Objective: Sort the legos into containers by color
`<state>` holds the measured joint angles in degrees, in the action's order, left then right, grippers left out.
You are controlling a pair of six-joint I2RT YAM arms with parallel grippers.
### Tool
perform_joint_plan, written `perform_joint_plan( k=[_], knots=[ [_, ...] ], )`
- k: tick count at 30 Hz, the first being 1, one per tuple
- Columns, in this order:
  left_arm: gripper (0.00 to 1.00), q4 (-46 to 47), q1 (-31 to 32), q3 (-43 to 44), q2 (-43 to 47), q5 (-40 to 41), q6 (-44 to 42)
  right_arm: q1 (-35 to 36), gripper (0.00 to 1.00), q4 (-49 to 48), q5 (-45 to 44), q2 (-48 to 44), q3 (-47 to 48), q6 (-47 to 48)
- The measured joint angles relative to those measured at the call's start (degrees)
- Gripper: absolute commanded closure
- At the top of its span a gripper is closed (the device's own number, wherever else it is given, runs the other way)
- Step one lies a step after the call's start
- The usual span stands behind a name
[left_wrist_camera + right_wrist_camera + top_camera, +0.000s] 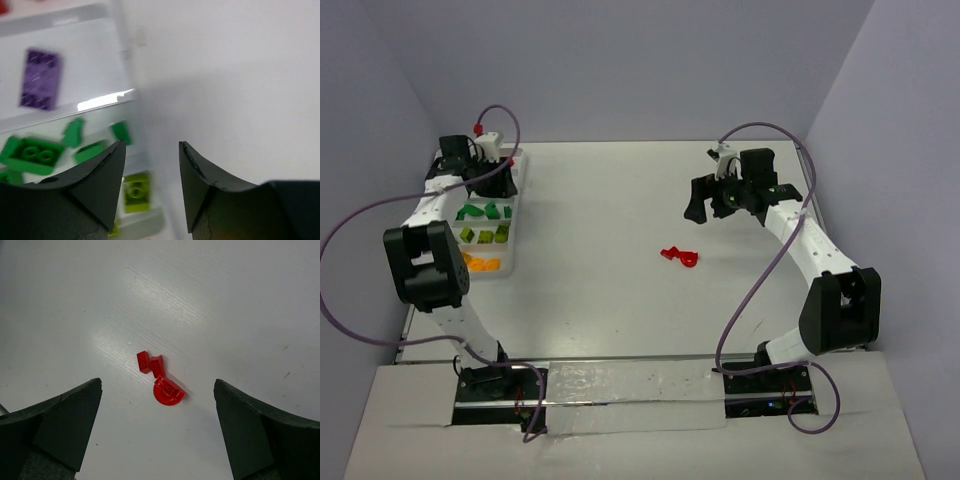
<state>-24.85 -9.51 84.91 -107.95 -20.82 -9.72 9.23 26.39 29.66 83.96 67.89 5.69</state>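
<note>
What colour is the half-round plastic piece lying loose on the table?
Red; the half-round plastic piece shows best in the right wrist view.

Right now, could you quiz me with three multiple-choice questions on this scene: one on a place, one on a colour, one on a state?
1. Where does the tray sit?
A) left side of the table
B) centre
C) right side

2. What colour are the legos lying loose on the table?
A) green
B) red
C) purple

3. How is the right gripper?
A) shut on a lego
B) shut, empty
C) open, above the loose legos

Answers:
1 A: the top view shows the tray at the table's left edge.
2 B: the only pieces outside the tray are red.
3 C: its wrist view shows the fingers spread wide, with the legos on the table between them.
</note>
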Motion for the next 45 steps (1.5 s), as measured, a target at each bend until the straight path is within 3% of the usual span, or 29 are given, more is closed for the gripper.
perform_joint_plan(
  k=[3, 6, 10, 14, 19, 25, 34, 45],
  knots=[
    [0.42, 1.21, 6.86, -4.07, 7.4, -3.69, -2.78, -0.27, 0.0, 0.49, -0.98, -0.08, -0.48, 0.87],
    [0.42, 3.68, 19.14, -7.34, 12.82, -5.31, -4.32, -0.92, 0.0, 1.65, -2.4, -0.27, -1.8, 2.08],
    [0.41, 8.51, 34.45, -11.57, 13.59, -7.01, -4.1, -4.01, 0.0, 3.38, -4.43, -0.3, -3.75, 3.31],
    [0.41, 12.05, 42.08, -17.05, 11.7, -10.15, -6.22, -9.1, 0.0, 4.58, -5.06, -0.88, -6.02, 4.12],
    [0.4, 15.39, 44.72, -18.48, 5.82, -18.08, -12.69, -13.51, 0.0, 5.36, -4.93, -1.33, -6.91, 4.22],
    [0.39, 14.71, 44.94, -9.4, -5.86, -24.29, -23.29, -14.01, 0.0, 5.74, -4.35, -2.29, -7.64, 4.24],
    [0.4, 13.05, 48.69, -1.28, -14.15, -24.4, -30.3, -14.01, 0.0, 6.49, -3.91, -2.27, -7.64, 4.48],
    [0.44, 2.63, 53.65, 9.71, -19.79, -19.51, -37.92, -14.01, 0.0, 7.44, -3.54, -2.27, -7.62, 4.6]
  ],
)
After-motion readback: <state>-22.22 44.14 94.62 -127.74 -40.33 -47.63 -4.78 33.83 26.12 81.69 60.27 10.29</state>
